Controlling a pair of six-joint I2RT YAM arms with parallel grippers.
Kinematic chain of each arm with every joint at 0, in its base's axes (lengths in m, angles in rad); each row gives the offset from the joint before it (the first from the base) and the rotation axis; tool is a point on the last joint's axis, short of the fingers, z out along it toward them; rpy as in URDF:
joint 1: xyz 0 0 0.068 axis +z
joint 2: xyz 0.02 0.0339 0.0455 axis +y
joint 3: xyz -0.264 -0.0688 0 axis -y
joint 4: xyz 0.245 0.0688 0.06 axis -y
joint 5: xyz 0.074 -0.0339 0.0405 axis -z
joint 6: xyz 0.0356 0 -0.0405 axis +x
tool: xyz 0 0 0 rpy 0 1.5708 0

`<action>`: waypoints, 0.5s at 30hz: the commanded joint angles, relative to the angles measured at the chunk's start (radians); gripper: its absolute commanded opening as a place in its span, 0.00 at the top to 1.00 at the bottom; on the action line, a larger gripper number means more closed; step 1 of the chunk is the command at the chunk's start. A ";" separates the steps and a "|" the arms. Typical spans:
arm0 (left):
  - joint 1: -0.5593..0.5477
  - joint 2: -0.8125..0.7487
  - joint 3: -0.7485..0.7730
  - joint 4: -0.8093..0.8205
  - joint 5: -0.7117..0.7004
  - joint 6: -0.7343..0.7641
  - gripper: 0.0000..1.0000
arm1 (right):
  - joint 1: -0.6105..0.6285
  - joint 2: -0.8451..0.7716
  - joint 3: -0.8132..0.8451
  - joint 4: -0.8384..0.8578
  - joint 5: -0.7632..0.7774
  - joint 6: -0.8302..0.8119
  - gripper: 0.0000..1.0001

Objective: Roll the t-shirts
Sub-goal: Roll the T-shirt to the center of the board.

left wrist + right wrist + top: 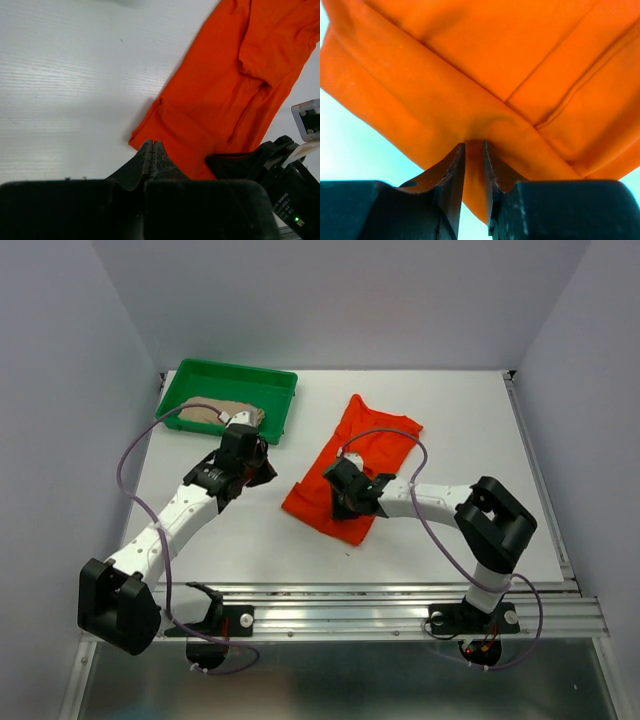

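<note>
From above, the orange t-shirt (372, 445) lies spread out at an angle in the middle of the white surface (450, 420), one end toward the far edge and the other toward the arms. The beige t-shirt (222, 413) sits bunched inside the green tray (236, 371) at the far left corner. The left tool (262, 472) hangs just in front of the tray, between it and the orange cloth. The right tool (340, 504) is down on the near end of the orange t-shirt.

In the left wrist view, the left tool (152, 146) has its fingers pressed together with nothing between them. It is over the bare surface (65, 85), close beside the near corner of the orange t-shirt (225, 100). Part of the right arm's black tool shows at the lower right.

In the right wrist view, the right tool (473, 159) is opening at a fold at the edge of the orange t-shirt (485, 55), and the cloth fills the narrow gap between the fingers. The pale surface (350, 145) shows at the left.
</note>
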 commanded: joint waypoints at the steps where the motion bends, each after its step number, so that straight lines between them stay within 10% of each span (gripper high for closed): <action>1: 0.036 -0.078 0.029 -0.045 -0.045 0.045 1.00 | 0.025 -0.029 0.120 -0.114 0.082 -0.018 0.72; 7: 0.168 -0.126 0.074 -0.111 -0.023 0.101 1.00 | 0.056 -0.029 0.249 -0.226 0.204 -0.308 0.34; 15: 0.300 -0.129 0.095 -0.149 0.044 0.117 1.00 | 0.211 -0.006 0.214 -0.186 0.377 -0.605 0.20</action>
